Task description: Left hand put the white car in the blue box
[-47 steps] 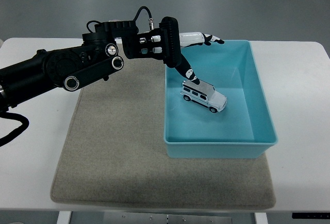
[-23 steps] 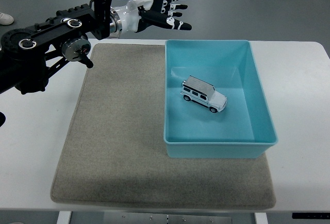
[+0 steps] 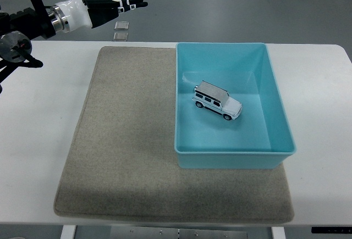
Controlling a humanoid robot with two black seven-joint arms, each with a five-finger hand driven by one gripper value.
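Note:
The white toy car (image 3: 217, 100) rests on the floor of the blue box (image 3: 278, 112), near its middle, pointing to the lower right. My left hand (image 3: 118, 0) is high at the upper left, above the table's far edge, well away from the box. Its fingers are spread and hold nothing. The right arm is out of view.
The blue box sits on the right part of a grey mat (image 3: 126, 145) on the white table (image 3: 38, 140). Two small grey squares (image 3: 121, 30) lie on the floor beyond the table's far edge.
My left hand has risen and pulled back up and to the left. The car stays in place.

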